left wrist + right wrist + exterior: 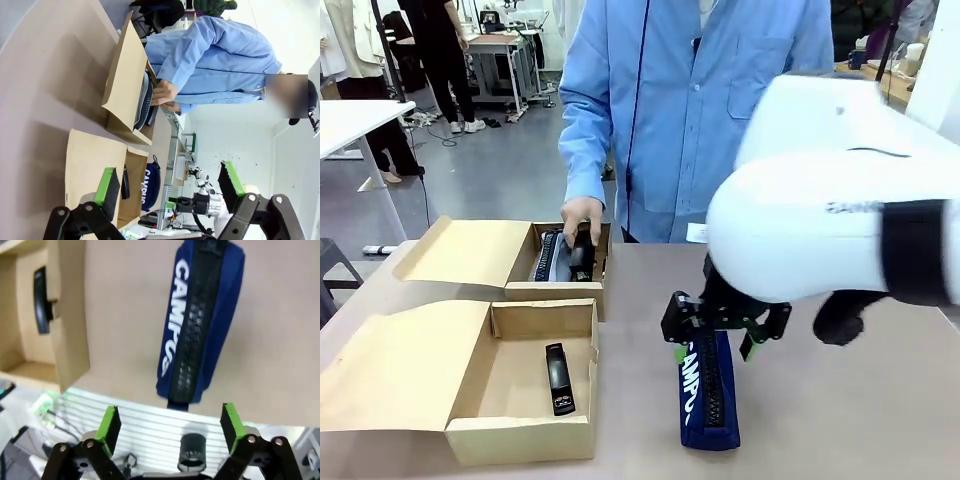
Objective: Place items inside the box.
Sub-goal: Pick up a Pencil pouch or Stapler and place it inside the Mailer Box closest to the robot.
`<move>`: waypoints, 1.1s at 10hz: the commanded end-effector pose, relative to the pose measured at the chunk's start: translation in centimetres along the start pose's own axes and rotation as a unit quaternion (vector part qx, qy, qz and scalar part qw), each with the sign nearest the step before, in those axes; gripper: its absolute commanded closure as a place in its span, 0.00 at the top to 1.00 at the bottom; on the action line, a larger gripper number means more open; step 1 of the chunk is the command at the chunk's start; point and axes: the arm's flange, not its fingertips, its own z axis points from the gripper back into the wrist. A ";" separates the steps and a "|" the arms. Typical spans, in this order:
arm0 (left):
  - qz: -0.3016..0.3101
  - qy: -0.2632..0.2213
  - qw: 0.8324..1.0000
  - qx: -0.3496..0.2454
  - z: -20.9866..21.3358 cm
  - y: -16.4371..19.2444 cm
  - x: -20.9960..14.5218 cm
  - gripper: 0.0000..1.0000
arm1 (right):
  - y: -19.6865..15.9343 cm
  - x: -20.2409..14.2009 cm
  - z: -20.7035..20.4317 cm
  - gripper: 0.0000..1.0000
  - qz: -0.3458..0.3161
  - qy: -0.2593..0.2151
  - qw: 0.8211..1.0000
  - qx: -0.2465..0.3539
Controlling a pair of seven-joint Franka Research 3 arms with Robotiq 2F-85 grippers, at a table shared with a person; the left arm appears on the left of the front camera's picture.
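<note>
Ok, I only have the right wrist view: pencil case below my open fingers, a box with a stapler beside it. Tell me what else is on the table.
Observer: A far box sits just beyond the near box, with its flap open too.
Operator: Report what the person is doing.
Observer: The person's hand is in the far box, holding a black stapler.
Operator: Give me the left arm.
Observer: The left gripper is open and holds nothing.
</note>
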 end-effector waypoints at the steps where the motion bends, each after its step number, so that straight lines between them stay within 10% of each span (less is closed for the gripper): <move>1: -0.010 -0.003 1.000 -0.011 0.0 0.0 -0.1 1.00 | 2.2 2.8 -2.3 1.00 -0.013 0.017 0.999 -0.036; 11: -0.010 -0.003 1.000 -0.011 0.0 0.0 -0.1 1.00 | 0.0 7.0 -12.1 1.00 -0.102 0.056 0.990 -0.081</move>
